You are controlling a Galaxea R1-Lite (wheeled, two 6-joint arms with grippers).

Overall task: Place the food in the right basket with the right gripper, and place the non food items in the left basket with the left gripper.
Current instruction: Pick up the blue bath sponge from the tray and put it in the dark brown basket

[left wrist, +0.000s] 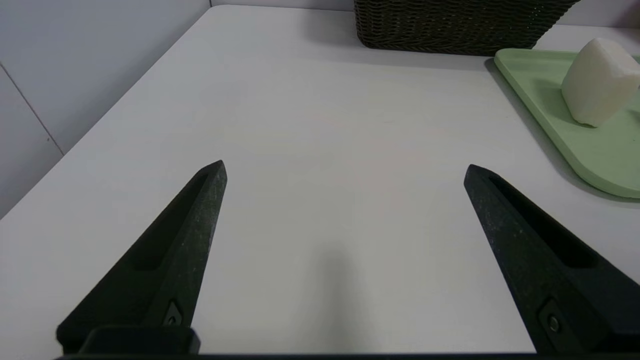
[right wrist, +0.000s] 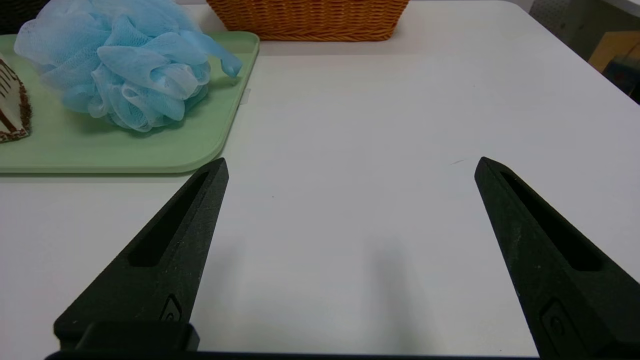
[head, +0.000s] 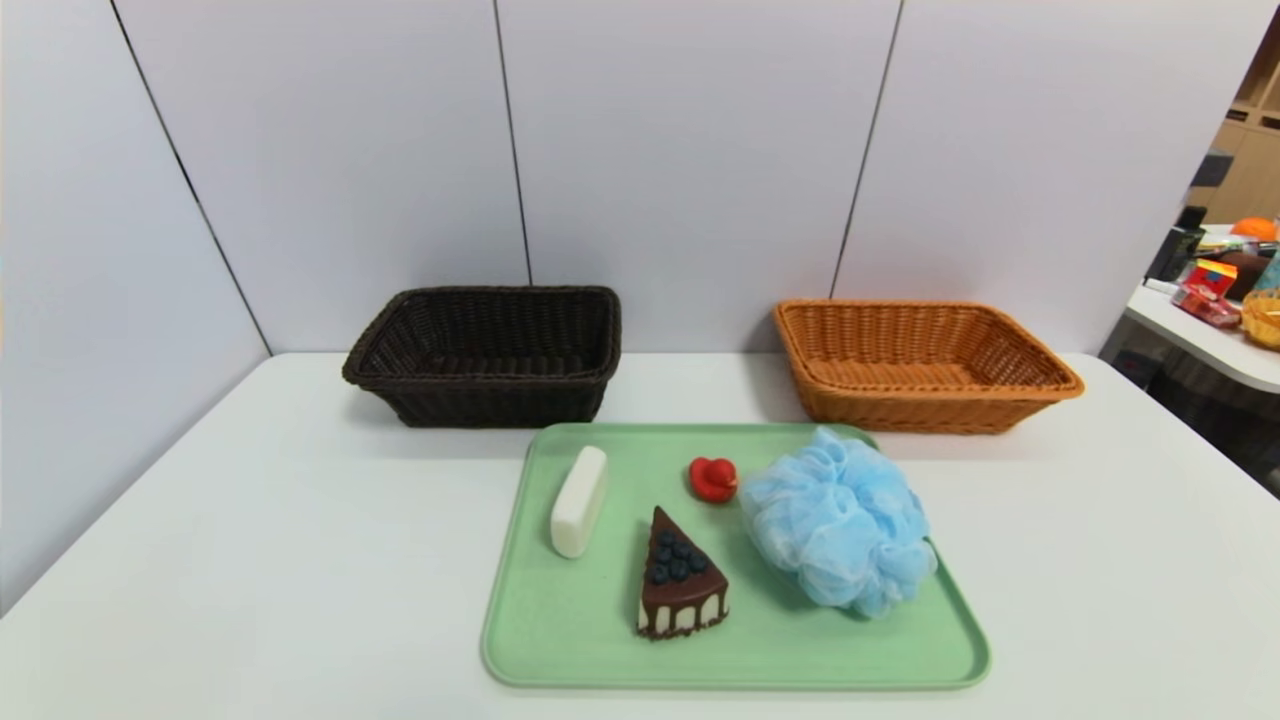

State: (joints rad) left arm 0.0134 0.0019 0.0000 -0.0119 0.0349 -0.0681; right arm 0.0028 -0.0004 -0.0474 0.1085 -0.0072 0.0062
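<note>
Head view: cake slice (head: 682,585) lies near the tray's (head: 800,668) front edge. Both left gripper (left wrist: 345,167) and right gripper (right wrist: 354,162) are released, apart from it.

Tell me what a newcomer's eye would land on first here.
Probably the fluffy light-blue bath puff, the bulkiest thing on the green tray, at its right side. Next, likely the chocolate cake slice topped with blueberries, near the tray's middle, and the small bright red duck beyond it. Behind the tray, the dark brown basket stands left, the orange-tan one right.
</note>
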